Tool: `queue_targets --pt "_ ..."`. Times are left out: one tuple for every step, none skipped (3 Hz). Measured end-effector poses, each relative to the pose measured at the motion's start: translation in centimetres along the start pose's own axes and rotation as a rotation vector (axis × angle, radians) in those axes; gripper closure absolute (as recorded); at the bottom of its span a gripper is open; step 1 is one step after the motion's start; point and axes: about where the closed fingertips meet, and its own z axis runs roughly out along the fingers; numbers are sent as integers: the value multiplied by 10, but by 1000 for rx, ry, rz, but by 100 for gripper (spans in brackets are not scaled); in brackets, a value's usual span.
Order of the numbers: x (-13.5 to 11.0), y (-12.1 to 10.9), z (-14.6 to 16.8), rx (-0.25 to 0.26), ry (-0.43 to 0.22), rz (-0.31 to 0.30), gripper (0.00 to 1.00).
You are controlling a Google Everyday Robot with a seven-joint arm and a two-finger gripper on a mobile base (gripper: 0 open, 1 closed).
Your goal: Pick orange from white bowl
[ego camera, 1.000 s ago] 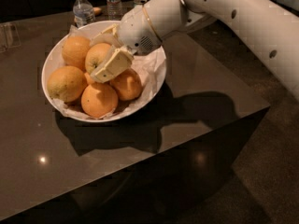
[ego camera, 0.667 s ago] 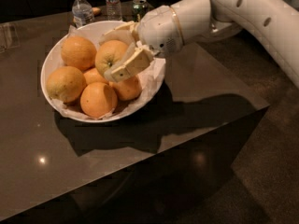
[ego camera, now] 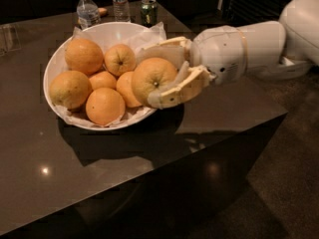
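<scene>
My gripper is shut on the orange, a large yellow-orange fruit with a dark stem dimple. It holds the orange at the right rim of the white bowl, raised above the other fruit. One cream finger runs under the orange and the other finger lies behind it. The paper-lined bowl holds several more orange fruits. The white arm reaches in from the right.
Two clear water bottles and a green can stand behind the bowl on the dark table. The table's front edge and right corner drop off near the arm. A clear object sits at the far left.
The gripper has closed on the orange and drawn it up and to the right, from the middle of the bowl to its right rim. The arm has pulled back rightward.
</scene>
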Motion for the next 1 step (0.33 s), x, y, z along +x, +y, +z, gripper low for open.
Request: queue_targets --pt "-6 25 -23 50 -3 39 100"
